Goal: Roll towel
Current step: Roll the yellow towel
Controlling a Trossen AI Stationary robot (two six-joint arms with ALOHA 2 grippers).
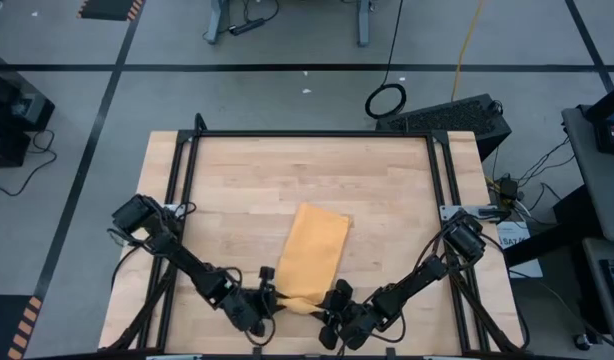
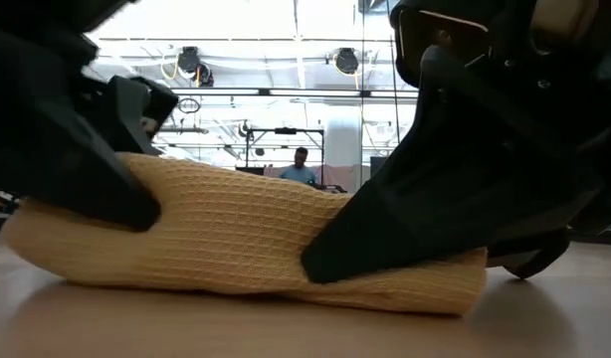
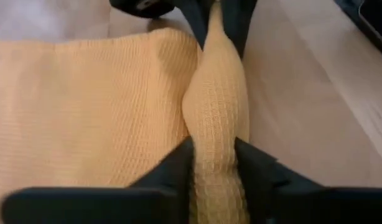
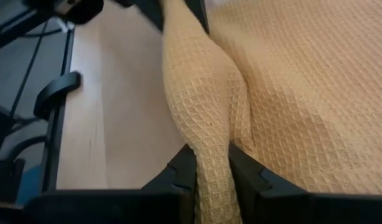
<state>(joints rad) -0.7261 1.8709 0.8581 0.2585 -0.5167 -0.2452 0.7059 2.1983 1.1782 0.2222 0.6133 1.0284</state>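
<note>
The mustard-yellow towel (image 1: 314, 250) lies folded as a long strip on the wooden table, its far end flat on the wood. Its near end is gathered into a thick roll (image 2: 256, 239) that lies across the strip near the table's front edge. My left gripper (image 1: 270, 297) is shut on the roll's left end. My right gripper (image 1: 330, 303) is shut on its right end. The two grippers face each other along the roll. My left gripper pinches the roll's left end (image 3: 216, 155) between its two fingers, coming at a downward slant from the table's left. The roll rests on the table. My right gripper pinches the roll's right end (image 4: 211, 155) between its two fingers, coming at a downward slant from the table's right.
Black frame rails (image 1: 182, 170) run along the table's left, right and far sides. Bare wood lies beyond the towel toward the far edge. A person stands far off in the room behind the table.
</note>
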